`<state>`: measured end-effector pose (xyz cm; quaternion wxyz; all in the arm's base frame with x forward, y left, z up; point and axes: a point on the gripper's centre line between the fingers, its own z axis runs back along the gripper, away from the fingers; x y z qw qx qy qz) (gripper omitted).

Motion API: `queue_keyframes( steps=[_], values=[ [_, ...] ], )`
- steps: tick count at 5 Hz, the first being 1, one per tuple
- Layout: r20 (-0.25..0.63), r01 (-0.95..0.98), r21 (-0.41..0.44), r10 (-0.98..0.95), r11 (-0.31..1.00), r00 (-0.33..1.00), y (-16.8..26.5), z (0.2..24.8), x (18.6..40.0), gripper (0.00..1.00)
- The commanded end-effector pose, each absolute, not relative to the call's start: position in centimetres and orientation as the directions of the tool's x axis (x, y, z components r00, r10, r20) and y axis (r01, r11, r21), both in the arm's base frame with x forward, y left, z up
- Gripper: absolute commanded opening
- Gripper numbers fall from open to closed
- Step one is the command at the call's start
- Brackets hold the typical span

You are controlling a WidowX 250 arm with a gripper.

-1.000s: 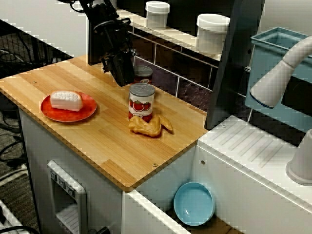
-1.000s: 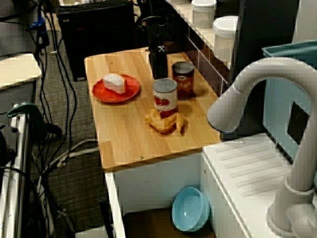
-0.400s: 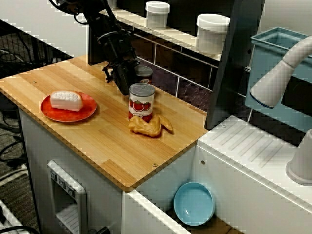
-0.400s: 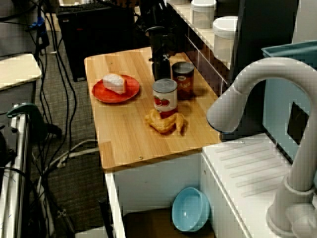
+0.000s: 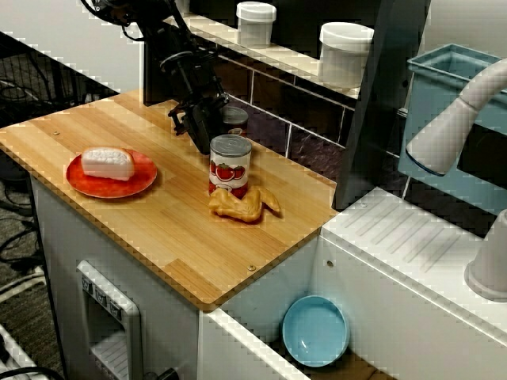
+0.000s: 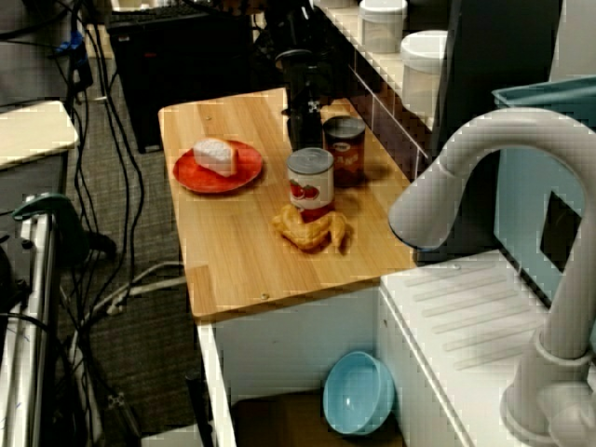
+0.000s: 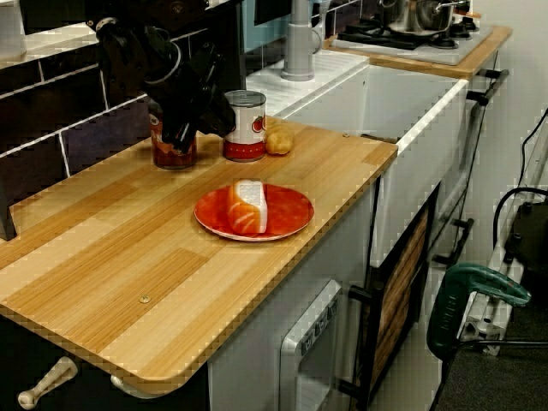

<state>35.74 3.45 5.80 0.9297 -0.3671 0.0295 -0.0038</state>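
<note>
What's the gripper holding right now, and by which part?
Nothing, it seems: the gripper hangs beside the dark can, not around it. Whether its jaws are open cannot be told.

The gripper (image 5: 202, 136) has come down over the last second and edged sideways (most of it early, barely any since), so the tomato can (image 5: 230, 165) now stands just beside its fingertips.
</note>
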Motion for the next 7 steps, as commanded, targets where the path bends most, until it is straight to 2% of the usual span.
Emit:
queue_keyframes(
  steps=[1,3,4,7],
  values=[
    [-0.015,0.016,-0.716,-0.038,0.698,0.999,3.5,8.4,36.2,0.0],
    [-0.037,0.029,-0.754,-0.087,0.656,0.996,1.2,8.3,36.4,0.0],
    [-0.048,0.041,-0.762,-0.119,0.646,0.992,0.1,8.5,35.8,0.0],
    [-0.051,0.048,-0.767,-0.135,0.64,0.99,0.0,8.5,35.1,0.0]
  ],
)
